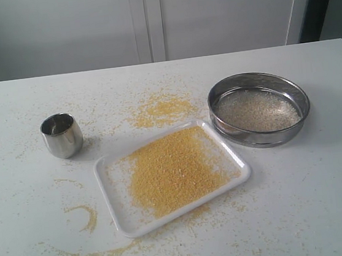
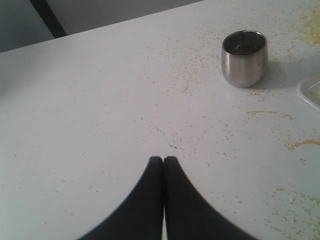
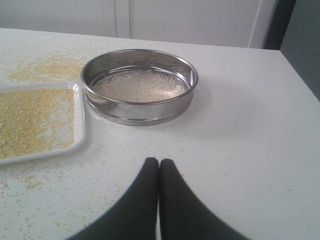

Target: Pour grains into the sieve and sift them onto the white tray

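Observation:
The round steel sieve (image 1: 259, 108) rests on the table right of the white tray (image 1: 113, 204), touching or nearly touching its far right corner. Whitish grains (image 1: 257, 109) lie on its mesh. Yellow meal (image 1: 171, 170) covers the middle of the tray. In the right wrist view the sieve (image 3: 140, 86) and the tray (image 3: 79, 117) lie beyond my right gripper (image 3: 159, 162), which is shut and empty above bare table. My left gripper (image 2: 163, 159) is shut and empty too, well short of the steel cup (image 2: 244, 58). Neither gripper shows in the exterior view.
A small rounded steel cup (image 1: 62, 135) stands upright left of the tray. Spilled yellow meal (image 1: 160, 110) lies on the table behind the tray, with more scattered trails (image 1: 88, 216) at the front left. White cabinet doors (image 1: 146, 19) stand behind the table.

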### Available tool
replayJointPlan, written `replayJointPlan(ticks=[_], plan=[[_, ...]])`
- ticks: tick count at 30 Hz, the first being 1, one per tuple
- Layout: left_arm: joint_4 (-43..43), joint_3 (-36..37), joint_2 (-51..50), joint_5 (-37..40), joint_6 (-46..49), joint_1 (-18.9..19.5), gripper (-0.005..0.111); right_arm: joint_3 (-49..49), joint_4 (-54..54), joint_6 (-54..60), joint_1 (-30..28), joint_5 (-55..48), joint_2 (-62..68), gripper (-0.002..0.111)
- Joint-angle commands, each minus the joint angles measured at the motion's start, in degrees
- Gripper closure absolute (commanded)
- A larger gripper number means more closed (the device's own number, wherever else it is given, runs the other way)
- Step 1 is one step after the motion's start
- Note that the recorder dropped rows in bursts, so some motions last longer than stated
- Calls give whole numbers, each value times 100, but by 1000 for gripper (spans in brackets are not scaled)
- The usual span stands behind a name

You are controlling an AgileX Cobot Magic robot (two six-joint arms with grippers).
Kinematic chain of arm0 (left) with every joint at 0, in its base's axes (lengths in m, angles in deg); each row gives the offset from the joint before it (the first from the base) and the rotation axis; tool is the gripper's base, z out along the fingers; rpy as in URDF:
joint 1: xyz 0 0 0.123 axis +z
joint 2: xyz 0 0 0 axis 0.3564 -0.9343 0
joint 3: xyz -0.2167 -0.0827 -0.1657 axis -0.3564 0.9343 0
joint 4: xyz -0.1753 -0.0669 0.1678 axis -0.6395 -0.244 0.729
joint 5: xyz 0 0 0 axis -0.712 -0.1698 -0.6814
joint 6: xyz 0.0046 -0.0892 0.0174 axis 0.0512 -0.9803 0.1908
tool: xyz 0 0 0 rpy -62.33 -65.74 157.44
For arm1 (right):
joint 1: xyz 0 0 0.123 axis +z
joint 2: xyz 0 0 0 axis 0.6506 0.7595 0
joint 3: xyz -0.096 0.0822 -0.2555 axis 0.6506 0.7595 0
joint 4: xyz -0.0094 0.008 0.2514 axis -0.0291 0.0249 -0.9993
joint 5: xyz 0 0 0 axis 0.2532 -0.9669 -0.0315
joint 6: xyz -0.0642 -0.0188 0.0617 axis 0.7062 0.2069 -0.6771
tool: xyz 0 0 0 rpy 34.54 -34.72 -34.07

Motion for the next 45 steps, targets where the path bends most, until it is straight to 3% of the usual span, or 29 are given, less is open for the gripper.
replayJointPlan(ticks=[1, 16, 24, 45], plan=[[-166, 266, 390, 58, 9, 261, 107, 14, 20, 94, -2, 11, -31, 108], [-523, 1376, 1300, -29, 9, 353, 107, 14, 20, 94, -2, 11, -31, 108], [-869, 2103, 1317, -392, 9, 353, 107, 14, 20, 94, -2, 11, -31, 108], [-1017, 2166, 1317, -1012, 132, 353, 107, 14, 20, 94, -2, 11, -31, 108]])
